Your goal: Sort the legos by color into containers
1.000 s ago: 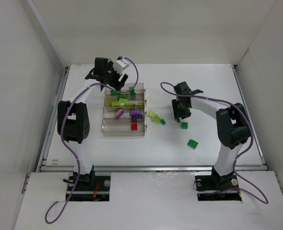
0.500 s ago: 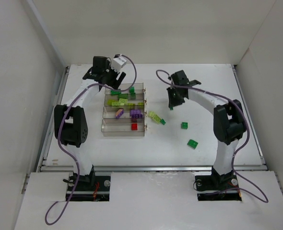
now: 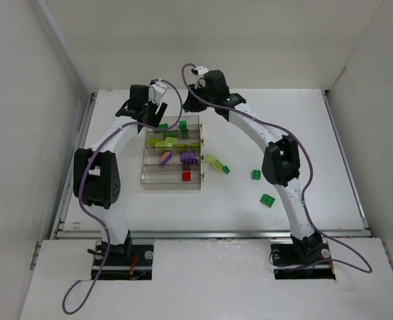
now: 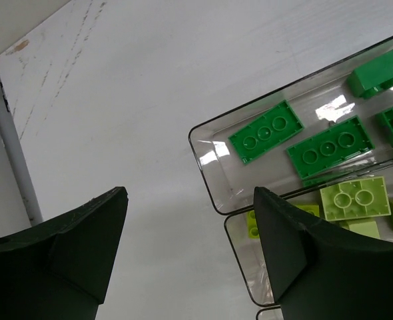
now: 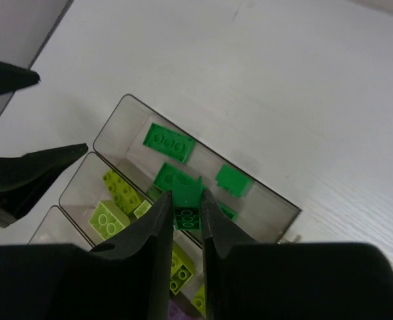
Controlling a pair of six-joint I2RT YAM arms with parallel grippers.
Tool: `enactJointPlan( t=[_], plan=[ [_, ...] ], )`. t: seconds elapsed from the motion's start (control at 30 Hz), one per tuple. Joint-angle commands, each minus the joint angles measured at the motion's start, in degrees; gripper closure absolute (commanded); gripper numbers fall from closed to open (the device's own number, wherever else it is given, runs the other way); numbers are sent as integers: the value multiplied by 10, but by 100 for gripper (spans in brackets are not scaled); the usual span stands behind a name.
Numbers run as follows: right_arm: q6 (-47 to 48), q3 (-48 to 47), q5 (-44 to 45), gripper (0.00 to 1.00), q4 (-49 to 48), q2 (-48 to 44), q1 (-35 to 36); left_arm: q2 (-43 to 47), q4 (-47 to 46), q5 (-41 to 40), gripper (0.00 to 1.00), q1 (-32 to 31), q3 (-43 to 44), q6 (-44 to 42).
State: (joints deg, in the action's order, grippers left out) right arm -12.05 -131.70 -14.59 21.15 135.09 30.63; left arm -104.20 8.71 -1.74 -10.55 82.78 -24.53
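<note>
The containers (image 3: 158,177) are four clear bins joined as one tray, left of centre. The far bin (image 4: 204,175) holds dark green legos (image 4: 266,131), the one beside it yellow-green legos (image 4: 354,198), the third purple legos (image 3: 189,158), the nearest a red lego (image 3: 186,176). My right gripper (image 3: 207,85) is shut on a dark green lego (image 5: 187,189) above the far bin (image 5: 277,207). My left gripper (image 3: 152,111) is open and empty at the tray's far left end; the wrist view shows its gripper (image 4: 190,253) over the tray's edge.
Loose on the table right of the tray lie a yellow-green lego (image 3: 214,161) and three green legos (image 3: 225,169), (image 3: 256,175), (image 3: 268,200). My left gripper's fingers (image 5: 30,172) show at the left edge of the right wrist view. White walls enclose the table.
My right gripper has lifted a green lego from the table's right middle and swung back and left, over the far bin. My left gripper has drawn slightly left, to the tray's edge.
</note>
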Motion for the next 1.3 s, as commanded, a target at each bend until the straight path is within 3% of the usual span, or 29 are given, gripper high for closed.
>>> enactJointPlan(
  t=[0.0,0.1,0.2,0.23,0.27,0.33,0.37,0.5,0.63,0.67,0.73,0.87,1.03,1.2,1.27],
  plan=[
    [-20,-18,-38,94,-63,29,13,41,-33,-43,26,-12,-5,13],
    [-20,-18,-38,86,-63,40,20,41,-33,-43,26,-12,-5,13],
    [-20,-5,-44,69,-58,40,20,41,-33,-43,26,-12,-5,13],
    [-20,-5,-44,60,-52,34,20,41,-33,-38,26,-12,-5,19],
    [-15,2,-44,36,-52,34,20,41,-33,-38,26,-12,-5,19],
    [-10,7,-51,16,-39,18,20,41,-33,-38,26,-12,-5,19],
    [-4,7,-51,0,-34,12,20,41,-33,-38,26,-12,-5,24],
    [2,14,-29,0,-1,-36,20,36,-33,-48,26,-12,0,29],
    [2,87,80,0,58,-137,7,36,-33,-69,26,-18,6,41],
    [2,150,107,0,70,-163,1,36,-33,-74,24,-18,13,53],
    [-7,224,161,0,110,-244,-14,36,-33,-92,0,-18,19,80],
    [-60,410,265,0,180,-357,-73,36,-14,-39,0,-4,55,127],
    [-141,639,258,0,182,-475,-111,16,-4,-34,0,1,80,97],
    [-171,717,221,1,155,-474,-111,11,-124,-245,0,-38,23,-34],
    [-171,723,214,4,135,-457,-111,11,-158,-280,0,-38,18,-34]
  ],
)
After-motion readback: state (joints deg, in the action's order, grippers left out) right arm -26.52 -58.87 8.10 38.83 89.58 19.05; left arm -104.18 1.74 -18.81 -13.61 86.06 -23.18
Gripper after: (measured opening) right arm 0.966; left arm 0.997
